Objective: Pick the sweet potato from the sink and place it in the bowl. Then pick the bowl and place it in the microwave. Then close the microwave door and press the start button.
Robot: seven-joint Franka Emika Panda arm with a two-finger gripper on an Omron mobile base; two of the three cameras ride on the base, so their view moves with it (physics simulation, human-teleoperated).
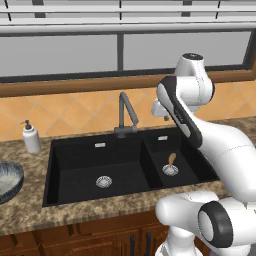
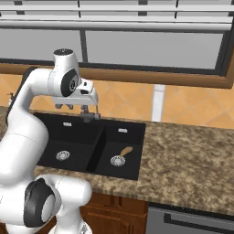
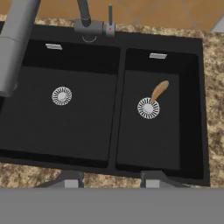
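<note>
Two basins make up the black rectangular sink (image 3: 109, 94) sunk into the speckled brown stone bench (image 2: 192, 160), and the small tan-orange sweet potato (image 3: 159, 90) lies in the narrow one, on the side away from the dark grey angular faucet (image 1: 126, 116). One tapered end touches the silver round drain (image 3: 148, 108) of that basin; the other points up toward the back wall. It sits on the basin floor, free on all sides, so I judge a straight descent from above would reach it.

My jaws (image 3: 109, 180) hang well above the sink, roughly over the divider between the basins. Their two dark tips stand apart with nothing between them, partly spread rather than pressed together. I hold high here, I think, to line up before dropping toward the narrow basin.

From the camera on my hand I get the plan of both basins and the tuber's exact angle against the drain, which the base cameras give only obliquely. The left base view adds what the others lack: the round deep bowl with its dark blue-grey streaked outside (image 1: 9, 181) on the bench, well apart from the wide basin's outer rim, and a white soap dispenser (image 1: 31, 137) behind that rim. The right base view shows the long bare stretch of bench past the narrow basin.
</note>
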